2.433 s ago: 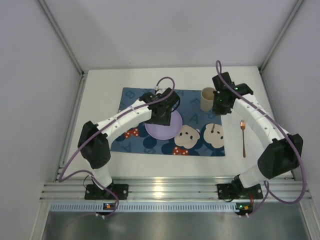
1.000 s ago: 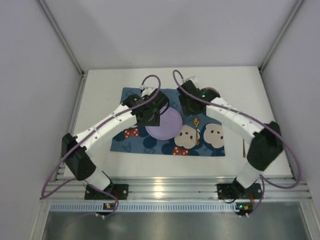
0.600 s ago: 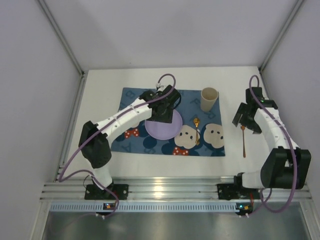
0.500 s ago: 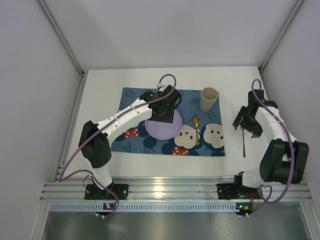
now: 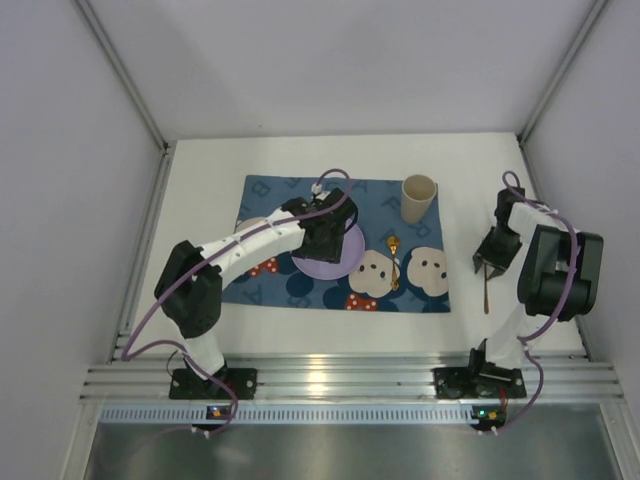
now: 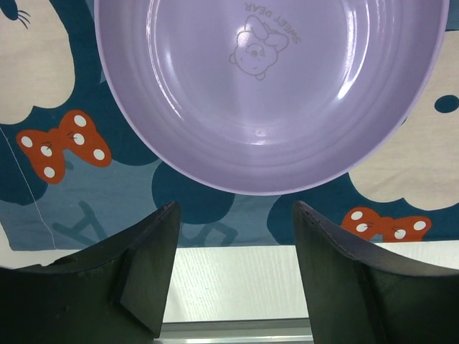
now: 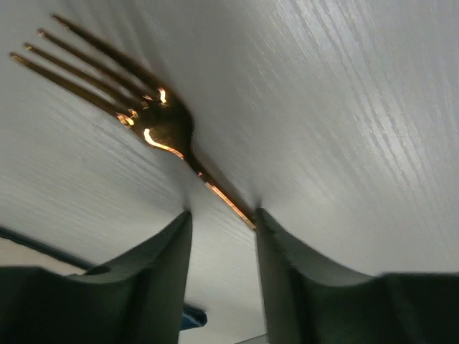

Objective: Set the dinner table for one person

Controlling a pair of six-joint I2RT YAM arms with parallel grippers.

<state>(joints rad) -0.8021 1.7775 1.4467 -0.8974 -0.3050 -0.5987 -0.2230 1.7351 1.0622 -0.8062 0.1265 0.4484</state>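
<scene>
The dinner table (image 5: 200,200) is a white top carrying a blue cartoon placemat (image 5: 270,195). A purple plate (image 5: 345,262) lies on the mat, and my left gripper (image 5: 325,243) hovers over it. The left wrist view shows the plate (image 6: 269,93) ahead of that gripper (image 6: 235,215), which is open and empty. To the right of the mat a gold fork (image 5: 486,290) lies on the bare table. My right gripper (image 5: 491,258) is low over its upper end. In the right wrist view the fork (image 7: 161,122) has its handle running between the open fingers of the gripper (image 7: 222,215), against the right fingertip (image 7: 269,229).
A beige cup (image 5: 418,198) stands at the mat's back right corner. A gold spoon (image 5: 394,262) lies on the mat right of the plate. Grey walls enclose the table on three sides, and an aluminium rail (image 5: 330,378) runs along the near edge.
My right arm has swung from over the mat out to the right and come down over the fork, its jaws narrowing around the handle. The left gripper has stayed over the plate.
</scene>
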